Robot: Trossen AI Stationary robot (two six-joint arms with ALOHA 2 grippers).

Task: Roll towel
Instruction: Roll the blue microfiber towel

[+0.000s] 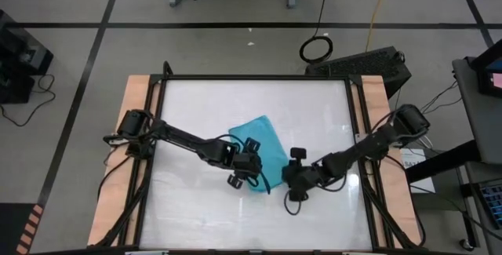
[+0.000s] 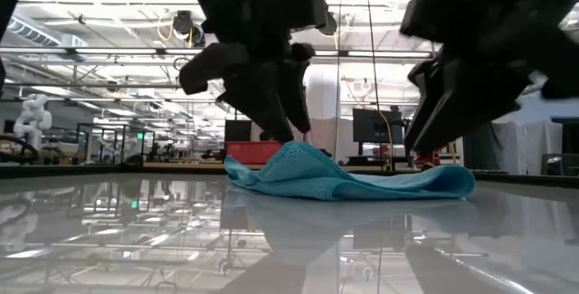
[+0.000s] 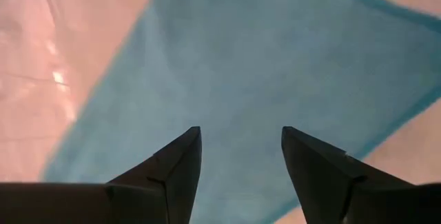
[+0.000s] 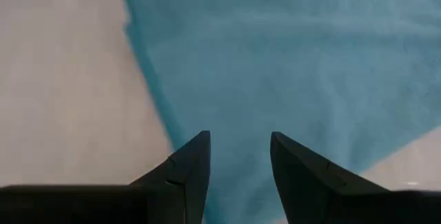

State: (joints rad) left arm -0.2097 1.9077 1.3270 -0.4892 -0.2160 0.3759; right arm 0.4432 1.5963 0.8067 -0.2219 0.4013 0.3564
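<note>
While the towel (image 1: pixel 263 147) lies flat and unrolled near the middle of the surface (image 1: pixel 204 98), slightly toward the near edge, no roll is judged to have been started. One end is seen humped in the low view; the rest is spread thin.

The left pincer (image 1: pixel 249 166) is held over the towel's near-left part, fingers parted, nothing between them. The right pincer (image 1: pixel 296 178) is held over the towel's near-right edge, overlapping it in the high view; its fingers (image 4: pixel 182 172) are also parted and empty, with cloth seen beyond the tips.

Risks, as judged:
- If only one layer of the edge is pinched, the cloth could be dragged across the glossy surface rather than turned over on itself.
- If the two pincers close at uneven points along the edge, a skewed, cone-shaped roll could result.
- The loose hump could be caught by the left fingers (image 3: pixel 176 165) and bunched instead of rolled.
- With both arms converging near the same corner, contact between them could occur.

Not resolved:
- The left edge of the towel is partly covered by the left wrist in the high view.
- Fold layers cannot be counted.
</note>
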